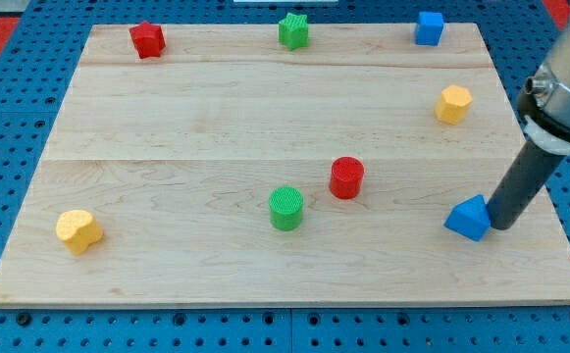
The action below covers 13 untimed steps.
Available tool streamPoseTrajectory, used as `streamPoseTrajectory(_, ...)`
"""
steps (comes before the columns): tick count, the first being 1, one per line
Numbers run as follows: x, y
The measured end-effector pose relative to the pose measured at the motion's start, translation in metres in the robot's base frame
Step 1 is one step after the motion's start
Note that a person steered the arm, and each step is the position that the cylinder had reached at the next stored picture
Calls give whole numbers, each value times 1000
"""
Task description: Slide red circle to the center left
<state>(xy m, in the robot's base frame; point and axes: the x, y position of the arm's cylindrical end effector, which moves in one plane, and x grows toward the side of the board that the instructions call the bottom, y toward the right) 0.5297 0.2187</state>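
Near the middle of the wooden board (167, 108), slightly toward its bottom edge, stands the red circle (346, 177), a short upright cylinder, round face up, so no long axis shows. Just beside it, bottom-left, sits the green circle (286, 208). My tip (500, 224), a bare rod holding nothing, touches the blue triangle (468, 218) near the bottom-right corner

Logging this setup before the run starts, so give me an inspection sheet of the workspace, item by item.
Surface: pale wooden board, flat.
Job's things: red cylinder block, right of centre, standing alone.
Clutter: green cylinder; blue triangular block; yellow blocks lower left and right; red, green, blue blocks along the top.
Tool: my tip beside the blue triangular block, far from the red cylinder.
Cables: nothing seen.
Surroundings: blue perforated base.
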Motion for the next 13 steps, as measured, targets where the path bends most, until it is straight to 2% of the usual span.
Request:
streamPoseTrajectory(1, -9, 0)
streamPoseTrajectory(2, -44, -19)
streamPoseTrajectory(4, -43, -97)
streamPoseTrajectory(6, -47, -213)
streamPoseTrajectory(7, -60, -223)
streamPoseTrajectory(9, -73, -201)
streamPoseTrajectory(10, -101, -224)
streamPoseTrajectory(11, -108, -253)
streamPoseTrajectory(13, -135, -254)
